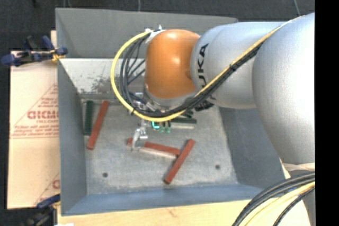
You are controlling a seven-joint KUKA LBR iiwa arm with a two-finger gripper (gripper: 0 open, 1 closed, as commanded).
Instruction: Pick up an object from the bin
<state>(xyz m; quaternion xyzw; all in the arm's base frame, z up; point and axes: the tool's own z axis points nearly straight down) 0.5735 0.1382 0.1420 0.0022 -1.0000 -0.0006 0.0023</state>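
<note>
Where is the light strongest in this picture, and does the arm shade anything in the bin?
Camera view: soft sheen on the orange cover and the grey arm; the bin's back wall is bright; the floor under the wrist, around the gripper, looks dimmer.

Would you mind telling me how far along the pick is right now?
Done: the gripper is low in the bin, at the left end of the red stick lying near the middle. In hand: nothing visibly; that stick lies flat on the floor. Left: the grasp and the lift out.
</note>
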